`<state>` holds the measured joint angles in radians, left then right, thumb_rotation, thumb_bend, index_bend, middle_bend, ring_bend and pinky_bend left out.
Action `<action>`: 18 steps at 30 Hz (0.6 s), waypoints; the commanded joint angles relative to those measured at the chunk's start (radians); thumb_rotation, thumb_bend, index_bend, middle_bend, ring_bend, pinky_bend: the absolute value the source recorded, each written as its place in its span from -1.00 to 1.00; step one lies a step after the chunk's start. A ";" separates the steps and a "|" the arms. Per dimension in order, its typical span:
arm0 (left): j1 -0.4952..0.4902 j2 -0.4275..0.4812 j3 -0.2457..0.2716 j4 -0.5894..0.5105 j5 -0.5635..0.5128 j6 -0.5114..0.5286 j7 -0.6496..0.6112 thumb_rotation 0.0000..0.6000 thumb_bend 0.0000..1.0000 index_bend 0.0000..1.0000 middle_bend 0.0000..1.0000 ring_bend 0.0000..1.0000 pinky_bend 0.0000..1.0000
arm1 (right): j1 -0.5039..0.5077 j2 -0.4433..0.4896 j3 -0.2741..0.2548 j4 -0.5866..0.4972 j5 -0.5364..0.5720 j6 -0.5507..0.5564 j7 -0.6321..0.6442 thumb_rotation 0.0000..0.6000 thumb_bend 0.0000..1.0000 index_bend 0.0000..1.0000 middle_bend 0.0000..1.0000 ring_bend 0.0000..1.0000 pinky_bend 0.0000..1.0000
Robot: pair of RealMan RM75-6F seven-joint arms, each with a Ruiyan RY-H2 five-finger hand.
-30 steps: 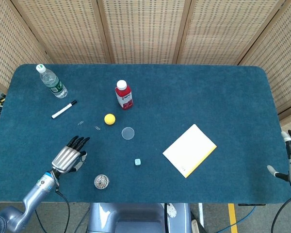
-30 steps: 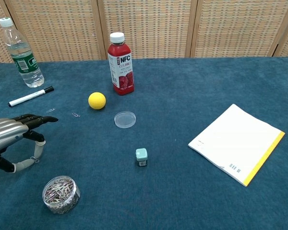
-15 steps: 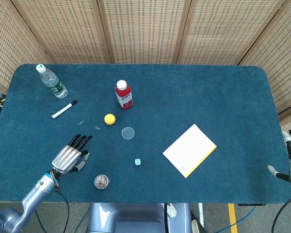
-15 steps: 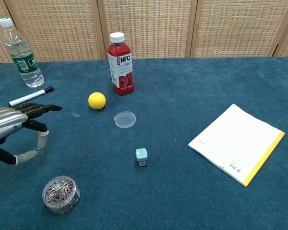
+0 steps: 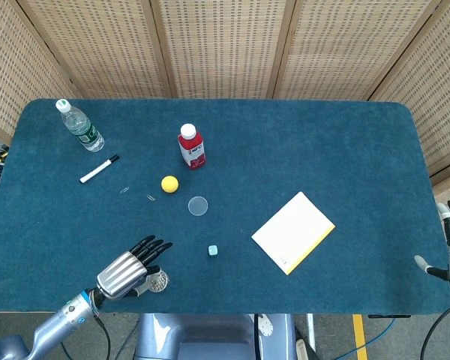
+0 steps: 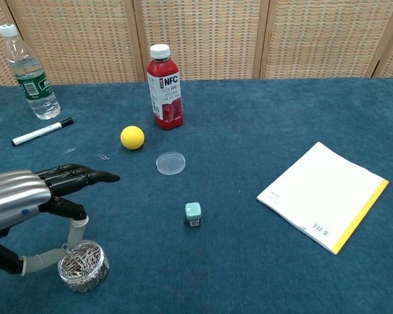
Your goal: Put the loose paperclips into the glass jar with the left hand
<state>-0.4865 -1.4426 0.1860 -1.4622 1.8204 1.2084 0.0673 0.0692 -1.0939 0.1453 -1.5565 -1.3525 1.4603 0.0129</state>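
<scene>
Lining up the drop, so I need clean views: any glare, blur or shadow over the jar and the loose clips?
Chest view: sharp, evenly lit; glass jar shows small highlights only, with the left hand directly above it. Head view: the two loose paperclips are tiny, pale, barely resolved; soft shadow under the hand; no blur.

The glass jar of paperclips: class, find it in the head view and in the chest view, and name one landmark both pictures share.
Head view: the glass jar sits near the bottom edge, left of centre, beside the left hand.
Chest view: the jar is at bottom left, under the left hand.
Shared landmark: the small teal cube, to the jar's right.
</scene>
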 commanded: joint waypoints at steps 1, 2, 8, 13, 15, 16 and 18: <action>0.002 -0.002 0.002 -0.009 -0.006 -0.016 0.028 1.00 -0.14 0.37 -1.00 -1.00 -1.00 | 0.000 0.001 0.000 -0.001 0.000 0.000 0.002 1.00 -1.00 -1.00 -1.00 -1.00 -1.00; 0.004 -0.005 -0.002 -0.011 -0.015 -0.020 0.038 1.00 -0.14 0.37 -1.00 -1.00 -1.00 | 0.000 0.001 0.001 -0.001 0.001 -0.001 0.002 1.00 -1.00 -1.00 -1.00 -1.00 -1.00; 0.013 -0.014 -0.024 -0.006 -0.051 -0.029 0.070 1.00 -0.14 0.37 -1.00 -1.00 -1.00 | 0.000 0.002 0.001 0.001 0.002 -0.002 0.006 1.00 -1.00 -1.00 -1.00 -1.00 -1.00; 0.010 -0.023 -0.029 0.003 -0.073 -0.057 0.077 1.00 -0.14 0.37 -1.00 -1.00 -1.00 | 0.000 0.002 0.001 -0.001 0.003 -0.002 0.005 1.00 -1.00 -1.00 -1.00 -1.00 -1.00; 0.010 -0.025 -0.029 0.003 -0.079 -0.065 0.086 1.00 -0.14 0.37 -1.00 -1.00 -1.00 | 0.000 0.003 0.002 -0.001 0.004 -0.003 0.004 1.00 -1.00 -1.00 -1.00 -1.00 -1.00; 0.011 -0.025 -0.030 0.001 -0.084 -0.071 0.091 1.00 -0.14 0.37 -1.00 -1.00 -1.00 | 0.000 0.003 0.002 -0.001 0.004 -0.003 0.005 1.00 -1.00 -1.00 -1.00 -1.00 -1.00; 0.011 -0.024 -0.031 -0.003 -0.091 -0.077 0.099 1.00 -0.14 0.34 -1.00 -1.00 -1.00 | 0.000 0.002 0.001 0.000 0.003 -0.003 0.005 1.00 -1.00 -1.00 -1.00 -1.00 -1.00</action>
<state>-0.4755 -1.4664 0.1553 -1.4644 1.7305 1.1329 0.1649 0.0692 -1.0914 0.1467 -1.5569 -1.3491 1.4575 0.0181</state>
